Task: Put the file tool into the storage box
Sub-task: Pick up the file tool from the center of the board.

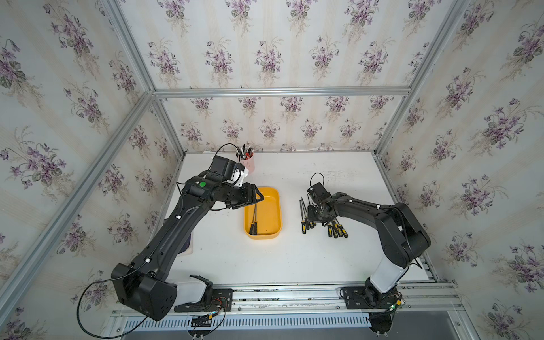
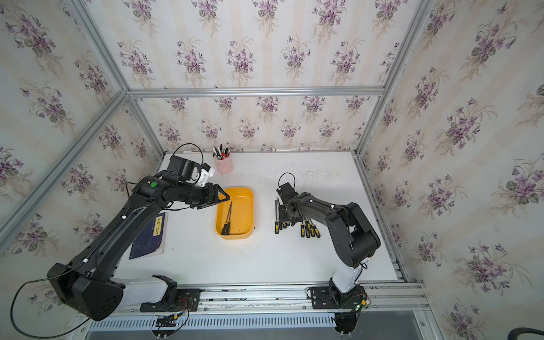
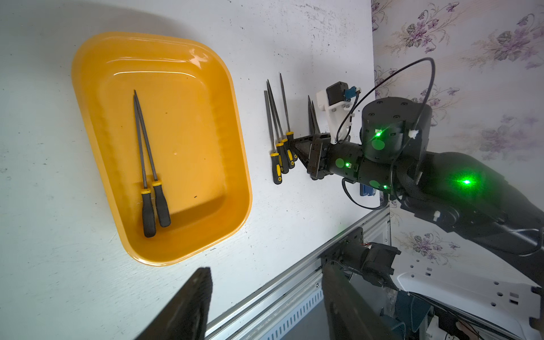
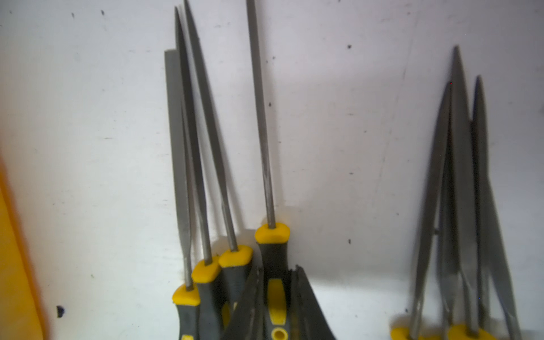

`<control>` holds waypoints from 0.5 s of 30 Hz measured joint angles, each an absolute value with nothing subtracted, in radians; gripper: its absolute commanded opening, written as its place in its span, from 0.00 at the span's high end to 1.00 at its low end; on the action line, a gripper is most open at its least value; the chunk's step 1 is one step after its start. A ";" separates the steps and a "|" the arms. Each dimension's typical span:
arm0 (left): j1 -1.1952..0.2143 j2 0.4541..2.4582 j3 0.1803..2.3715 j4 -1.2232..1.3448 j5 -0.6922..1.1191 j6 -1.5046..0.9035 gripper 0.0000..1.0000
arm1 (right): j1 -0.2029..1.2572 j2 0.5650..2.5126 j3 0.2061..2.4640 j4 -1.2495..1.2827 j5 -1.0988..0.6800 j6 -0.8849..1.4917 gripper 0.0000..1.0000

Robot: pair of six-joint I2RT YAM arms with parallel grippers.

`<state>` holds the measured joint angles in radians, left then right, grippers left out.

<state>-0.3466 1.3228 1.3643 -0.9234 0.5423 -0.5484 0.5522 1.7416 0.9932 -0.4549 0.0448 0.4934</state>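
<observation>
The yellow-orange storage box [image 1: 280, 212] [image 2: 252, 212] [image 3: 237, 132] lies at mid-table with two file tools [image 1: 254, 217] [image 2: 228, 216] [image 3: 147, 153] in it. My left gripper [image 1: 260, 198] [image 2: 226, 197] [image 3: 266, 303] hovers open and empty over the box's far left edge. To the right of the box, several black-and-yellow files lie on the table in two groups. My right gripper [image 1: 309, 218] [image 2: 284, 217] [image 3: 291, 144] [image 4: 276, 282] is down at the nearer group, its fingers around the handle of one file tool [image 4: 273, 250] [image 3: 285, 103], which still lies on the table.
The neighbours of the file between my right gripper's fingers lie close on its left. The other group of files [image 1: 337, 231] [image 2: 310, 231] [image 4: 459, 176] lies under the right arm. A pink pen cup [image 1: 248, 164] [image 2: 223, 164] stands at the back. A dark book [image 2: 150, 235] lies at the left.
</observation>
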 measured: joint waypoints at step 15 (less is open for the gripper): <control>-0.347 1.329 1.340 -0.919 0.543 -0.548 0.35 | 0.552 1.679 0.942 -0.554 0.032 0.472 0.64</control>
<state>-0.3466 1.3293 1.3396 -0.9192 0.5426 -0.5484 0.5522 1.6787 0.9417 -0.5545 0.0319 0.4725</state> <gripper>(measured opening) 0.647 0.359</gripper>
